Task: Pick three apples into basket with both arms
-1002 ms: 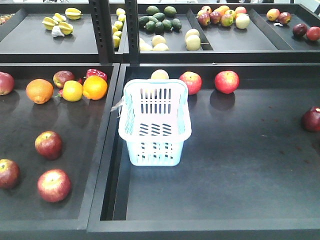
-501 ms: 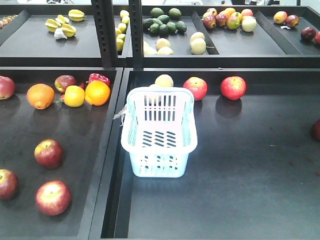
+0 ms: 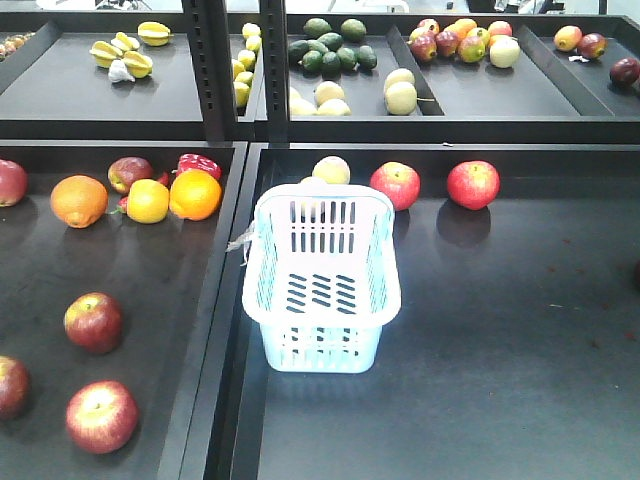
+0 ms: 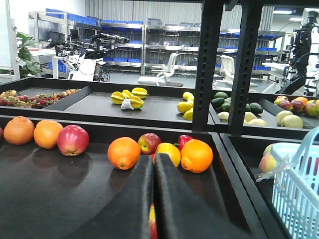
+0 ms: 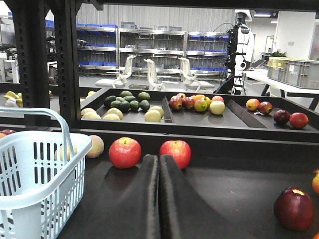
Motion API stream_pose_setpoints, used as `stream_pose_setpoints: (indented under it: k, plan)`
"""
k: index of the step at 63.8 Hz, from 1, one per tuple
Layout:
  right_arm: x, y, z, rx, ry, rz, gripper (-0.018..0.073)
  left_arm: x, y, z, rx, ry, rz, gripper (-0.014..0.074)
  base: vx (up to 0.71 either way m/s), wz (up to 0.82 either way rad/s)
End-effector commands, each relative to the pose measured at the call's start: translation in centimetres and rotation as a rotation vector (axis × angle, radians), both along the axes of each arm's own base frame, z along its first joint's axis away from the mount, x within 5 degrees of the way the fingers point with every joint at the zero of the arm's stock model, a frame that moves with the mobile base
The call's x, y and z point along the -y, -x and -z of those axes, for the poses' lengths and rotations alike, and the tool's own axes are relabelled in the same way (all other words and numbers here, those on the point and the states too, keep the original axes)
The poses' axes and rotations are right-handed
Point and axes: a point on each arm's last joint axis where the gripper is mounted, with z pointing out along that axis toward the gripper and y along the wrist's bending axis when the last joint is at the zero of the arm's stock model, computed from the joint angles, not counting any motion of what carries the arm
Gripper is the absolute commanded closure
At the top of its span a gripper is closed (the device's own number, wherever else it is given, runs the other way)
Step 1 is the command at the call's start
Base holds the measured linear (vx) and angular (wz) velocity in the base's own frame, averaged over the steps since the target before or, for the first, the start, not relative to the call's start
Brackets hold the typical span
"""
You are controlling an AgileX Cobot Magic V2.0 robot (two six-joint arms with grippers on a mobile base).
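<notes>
Three dark red apples with yellow patches lie in the left tray: one (image 3: 93, 322), one nearer (image 3: 101, 415), and one at the frame's left edge (image 3: 10, 386). The pale blue basket (image 3: 321, 347) stands empty at the left end of the right tray, also in the left wrist view (image 4: 299, 194) and the right wrist view (image 5: 35, 174). Neither arm shows in the front view. My left gripper (image 4: 153, 158) is shut and empty, pointing at the oranges; a sliver of an apple (image 4: 152, 226) shows through the gap below it. My right gripper (image 5: 158, 158) is shut and empty, right of the basket.
Oranges (image 3: 79, 200) (image 3: 192, 194), a yellow fruit (image 3: 147, 200) and a red pepper (image 3: 197, 162) sit at the left tray's back. Two bright red apples (image 3: 396, 185) (image 3: 473, 184) and a pale fruit (image 3: 331, 170) lie behind the basket. A raised divider (image 3: 225, 300) separates the trays; black uprights (image 3: 215, 60) carry the upper shelf.
The whole scene has slid down in the front view as the viewpoint moves closer. The dark apple at the right edge has almost left the frame. Nothing shifted on the trays.
</notes>
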Motion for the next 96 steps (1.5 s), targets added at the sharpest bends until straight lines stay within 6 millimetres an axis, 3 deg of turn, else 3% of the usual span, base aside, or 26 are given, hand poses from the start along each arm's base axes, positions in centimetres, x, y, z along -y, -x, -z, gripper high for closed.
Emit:
stream_pose_setpoints:
  k: [1,96]
  plan:
    - [0.03,0.09,-0.27,0.073,0.008,0.006,0.0564,-0.04,0.07,0.03,0.068,0.002,-0.004,0.0603,0.04,0.0]
    - [0.03,0.09,-0.27,0.073,0.008,0.006,0.0564,-0.04,0.07,0.03,0.068,0.002,-0.004,0.0603,0.02,0.0]
